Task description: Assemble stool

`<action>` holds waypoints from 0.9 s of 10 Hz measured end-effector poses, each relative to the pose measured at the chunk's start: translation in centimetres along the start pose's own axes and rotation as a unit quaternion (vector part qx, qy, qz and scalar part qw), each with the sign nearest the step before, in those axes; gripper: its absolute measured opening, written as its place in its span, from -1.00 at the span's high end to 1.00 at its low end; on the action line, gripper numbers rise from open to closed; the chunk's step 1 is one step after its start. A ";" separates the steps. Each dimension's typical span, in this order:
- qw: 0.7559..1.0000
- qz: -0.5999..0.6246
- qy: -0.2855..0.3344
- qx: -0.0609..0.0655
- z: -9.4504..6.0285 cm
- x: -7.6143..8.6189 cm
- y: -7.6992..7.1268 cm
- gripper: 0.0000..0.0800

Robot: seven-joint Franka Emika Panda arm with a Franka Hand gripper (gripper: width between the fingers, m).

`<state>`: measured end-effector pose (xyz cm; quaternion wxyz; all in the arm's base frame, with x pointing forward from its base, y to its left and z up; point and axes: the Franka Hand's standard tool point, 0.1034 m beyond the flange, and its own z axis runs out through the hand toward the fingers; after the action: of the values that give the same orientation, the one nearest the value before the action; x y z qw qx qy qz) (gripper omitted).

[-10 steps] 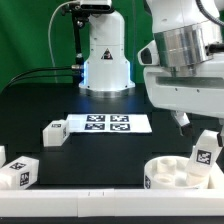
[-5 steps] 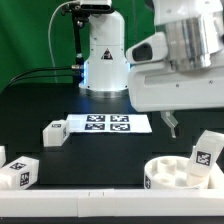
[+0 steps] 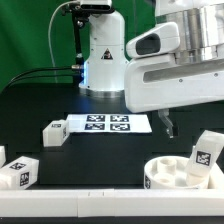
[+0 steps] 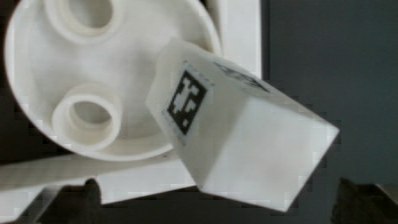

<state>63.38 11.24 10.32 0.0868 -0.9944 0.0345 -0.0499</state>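
Note:
The round white stool seat (image 3: 178,173) lies at the front on the exterior view's right, its holes facing up. One tagged white leg (image 3: 206,150) leans on its rim. In the wrist view the seat (image 4: 80,70) and this leg (image 4: 249,125) fill the picture. Two more tagged legs lie apart: one (image 3: 55,132) beside the marker board, one (image 3: 18,172) at the front on the exterior view's left. My gripper (image 3: 168,126) hangs above the table behind the seat. It is open and empty, and its dark fingertips (image 4: 68,196) stand wide apart, clear of the leg.
The marker board (image 3: 106,124) lies flat in the middle of the black table. A long white rail (image 3: 70,206) runs along the front edge. The arm's white base (image 3: 105,55) stands at the back before a green curtain.
The arm and gripper have turned and risen a little, still near the leaning leg. The stool parts have not moved.

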 end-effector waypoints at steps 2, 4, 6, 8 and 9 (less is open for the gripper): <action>0.982 -0.188 -0.016 -0.025 0.1 -0.4 -1.2 -0.62; 0.951 -0.300 -0.062 -0.032 1.6 -1.0 -1.9 -0.62; 0.930 -0.358 -0.071 -0.031 2.5 -1.4 -0.6 -0.62; 0.919 -0.385 -0.075 -0.034 2.8 -1.4 -0.2 -0.62; 0.924 -0.373 -0.075 -0.035 2.8 -1.4 -0.2 -0.29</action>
<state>62.28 11.99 7.46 0.0296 -0.9385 -0.3439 -0.0026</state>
